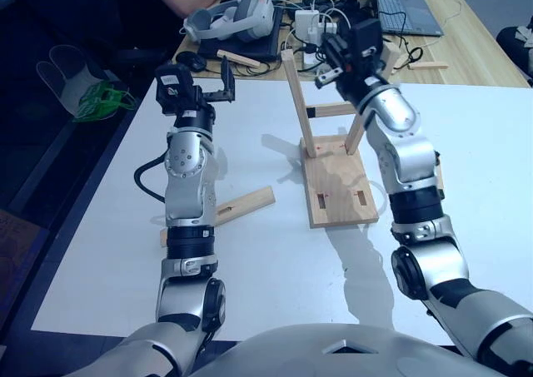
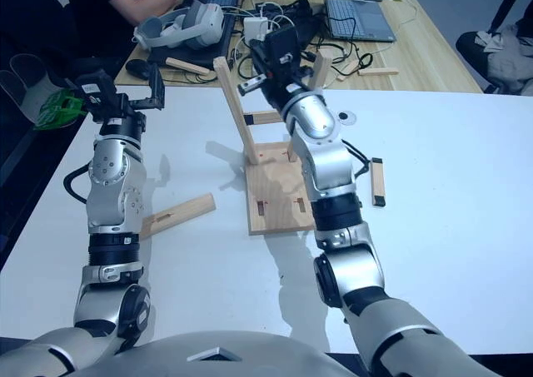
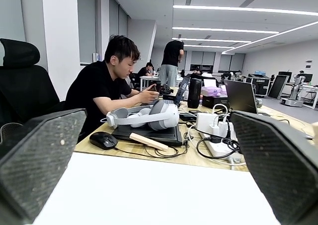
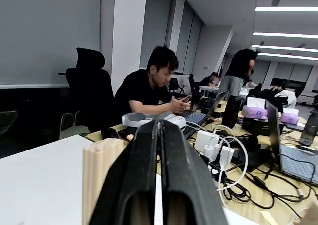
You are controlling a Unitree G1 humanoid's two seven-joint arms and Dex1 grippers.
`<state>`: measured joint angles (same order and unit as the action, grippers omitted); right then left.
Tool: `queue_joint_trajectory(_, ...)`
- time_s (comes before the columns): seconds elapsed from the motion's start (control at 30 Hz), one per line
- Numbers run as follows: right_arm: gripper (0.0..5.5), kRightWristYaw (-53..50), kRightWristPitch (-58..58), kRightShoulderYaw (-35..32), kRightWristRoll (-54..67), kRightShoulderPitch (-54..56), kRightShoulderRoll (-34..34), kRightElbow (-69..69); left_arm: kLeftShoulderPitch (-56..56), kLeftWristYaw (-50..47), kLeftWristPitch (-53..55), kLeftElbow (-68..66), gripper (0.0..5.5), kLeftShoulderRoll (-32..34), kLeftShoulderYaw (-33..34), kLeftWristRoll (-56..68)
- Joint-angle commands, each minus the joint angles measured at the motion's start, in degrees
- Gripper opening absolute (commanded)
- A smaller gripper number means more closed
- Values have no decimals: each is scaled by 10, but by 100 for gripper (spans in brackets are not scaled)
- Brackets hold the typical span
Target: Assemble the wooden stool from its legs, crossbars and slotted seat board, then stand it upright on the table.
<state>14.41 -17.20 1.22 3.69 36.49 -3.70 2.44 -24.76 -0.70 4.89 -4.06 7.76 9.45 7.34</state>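
nearest, a loose leg (image 1: pixel 246 205) flat on the bench (image 1: pixel 466 144) at 8 o'clock of the seat board (image 1: pixel 337 198), the board lying flat with two standing legs (image 1: pixel 298 102) and a crossbar (image 1: pixel 331 109) socketed at its 12 o'clock end. left pincer (image 3: pixel 159 135) raised at 10 o'clock, jaws wide apart and empty; right pincer (image 4: pixel 160 128) with jaws pressed together just beside a leg top. likely light, stiff, smooth wood: best gripped mid-length across the narrow faces, tenon end left free.

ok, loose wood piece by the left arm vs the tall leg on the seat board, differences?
The loose piece lies flat on the table; the tall leg stands on the seat board, leaning. The loose piece sits apart from the stool parts; the tall leg is linked by a crossbar to a second leg. Both are pale wood.
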Motion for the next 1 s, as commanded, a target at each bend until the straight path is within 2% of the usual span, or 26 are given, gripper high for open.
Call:
queue_joint_trajectory(0.03, 85, -6, -86, -87, -13, -140, -99, -126, 25, -9, 6, 29, 540, 1, 8, -4)
queue_joint_trajectory(0.13, 136, 22, -91, -155, -7, -261, -163, -149, 28, -12, 5, 30, 540, -2, 8, -4)
queue_joint_trajectory(0.23, 183, 64, -68, -192, 10, -354, -204, -123, 38, -16, 7, 42, 540, -1, 11, -4)
queue_joint_trajectory(0.4, 277, 73, -49, -217, 26, -435, -204, -71, 45, -18, 9, 50, 540, -1, 14, -4)
queue_joint_trajectory(0.53, 341, 83, -116, -207, 56, -444, -200, -64, 41, -16, 13, 49, 540, 0, 14, -3)
queue_joint_trajectory(0.7, 427, 69, -275, -208, 89, -380, -220, -42, 33, -16, 17, 51, 540, -2, 12, -1)
queue_joint_trajectory(0.77, 457, 57, -306, -202, 86, -354, -226, -24, 33, -16, 17, 51, 540, -3, 12, 0)
queue_joint_trajectory(0.97, 462, 68, -342, -161, 77, -309, -247, 42, 27, -13, 19, 47, 540, -3, 11, 1)
queue_joint_trajectory(1.0, 444, 70, -345, -157, 76, -304, -251, 53, 27, -13, 19, 47, 540, -2, 12, 1)
